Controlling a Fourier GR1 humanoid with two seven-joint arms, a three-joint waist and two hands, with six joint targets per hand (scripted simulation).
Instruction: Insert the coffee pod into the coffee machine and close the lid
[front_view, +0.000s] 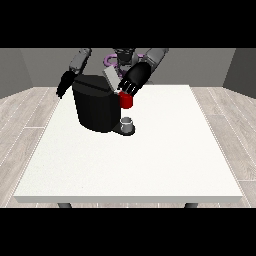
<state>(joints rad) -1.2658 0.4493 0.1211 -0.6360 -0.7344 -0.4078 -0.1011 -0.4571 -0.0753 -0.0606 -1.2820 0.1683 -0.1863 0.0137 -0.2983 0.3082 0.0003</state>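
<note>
The black coffee machine (95, 106) stands on the table's far left half. Its grey lid (110, 78) is tilted up and open. The hand at the view's right (134, 78) hangs over the machine's top front, right beside the lid and just above a red thing at the machine (126, 101). What this hand holds, if anything, is hidden. The hand at the view's left (64, 85) hangs open behind the machine's far left side, apart from it. A small grey thing (128, 123) sits on the machine's dark base under the red thing.
The white table (150, 160) stretches wide in front of and to the right of the machine. Its near edge runs along the bottom, with wooden floor on both sides.
</note>
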